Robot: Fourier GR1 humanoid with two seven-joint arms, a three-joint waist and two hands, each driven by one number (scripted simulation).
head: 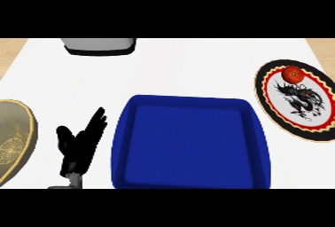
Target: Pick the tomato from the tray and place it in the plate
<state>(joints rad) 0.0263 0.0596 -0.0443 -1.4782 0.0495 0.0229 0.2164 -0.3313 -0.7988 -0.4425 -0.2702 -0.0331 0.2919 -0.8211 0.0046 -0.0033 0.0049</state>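
Sitting on the plate (259, 88) at the right of the surface (189, 66), the tomato (292, 74) rests near the plate's far rim, just above the dark dragon figure painted across the middle. It is fully inside the rim and nothing touches it. The blue tray (189, 146) in the centre holds nothing that I can see; its floor shows bare from wall to wall.

Judging from this, the pick and the placing are both done, and nothing of the task seems left beyond keeping the arms clear.

The left hand (82, 142) shows at the lower left, between the tray and a second, olive plate (13, 137) at the left edge. Its fingers are spread and pointing up, holding nothing, well apart from the tomato; it looks to be resting. The right hand shows nowhere in the view, so its state cannot be told. A grey container (100, 45) stands at the far edge, apart from everything else.
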